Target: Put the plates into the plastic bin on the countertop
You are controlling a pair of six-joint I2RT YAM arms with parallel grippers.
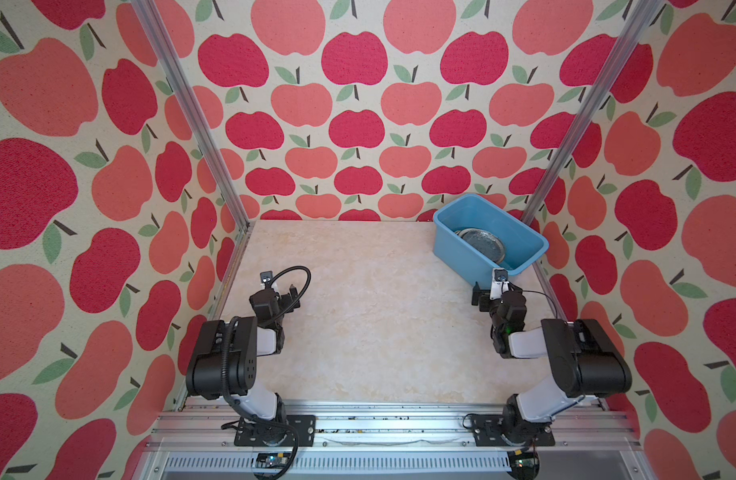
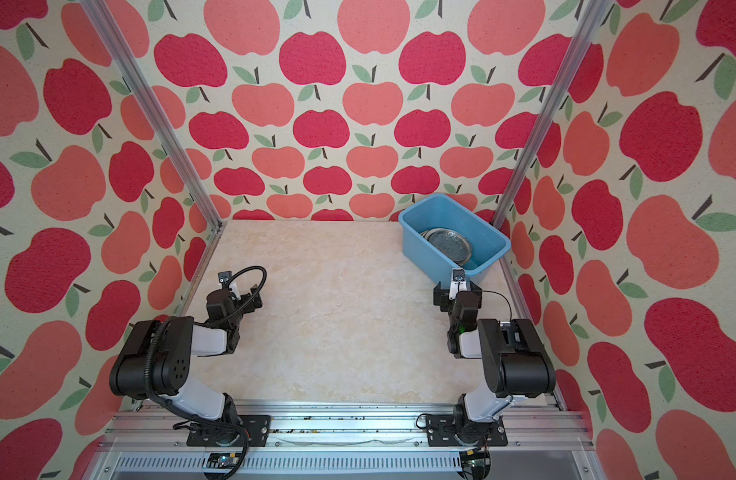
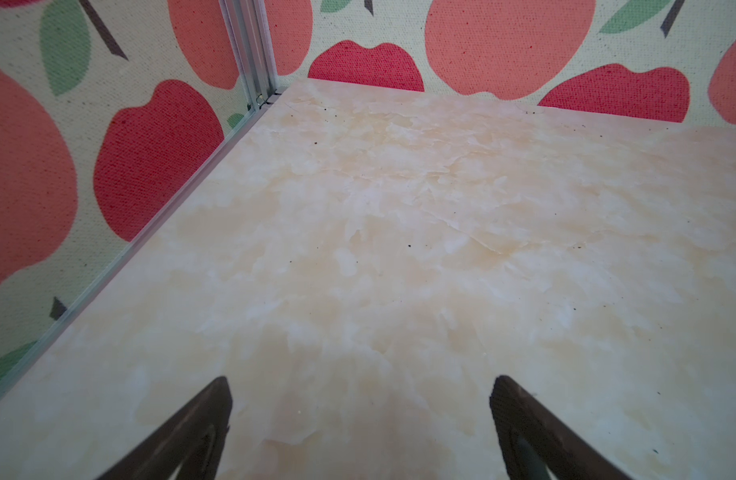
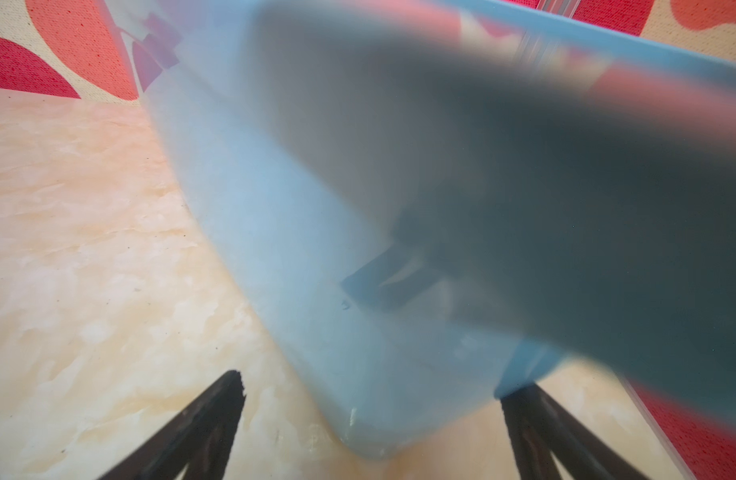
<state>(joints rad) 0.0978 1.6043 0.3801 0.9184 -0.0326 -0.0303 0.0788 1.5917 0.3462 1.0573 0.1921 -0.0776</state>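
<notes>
Plates lie stacked in the plastic bin. Near the worktop's left edge the left hand is spread, holding nothing. By the right edge the right hand is spread too, just before the bin's near corner; the bin sits in the far right corner.

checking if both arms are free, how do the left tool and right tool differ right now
The left tool faces only countertop; the right tool faces the plastic bin's near corner. The left tool has nothing close by; the right tool sits close to the plastic bin. Both are open and hold nothing.
</notes>
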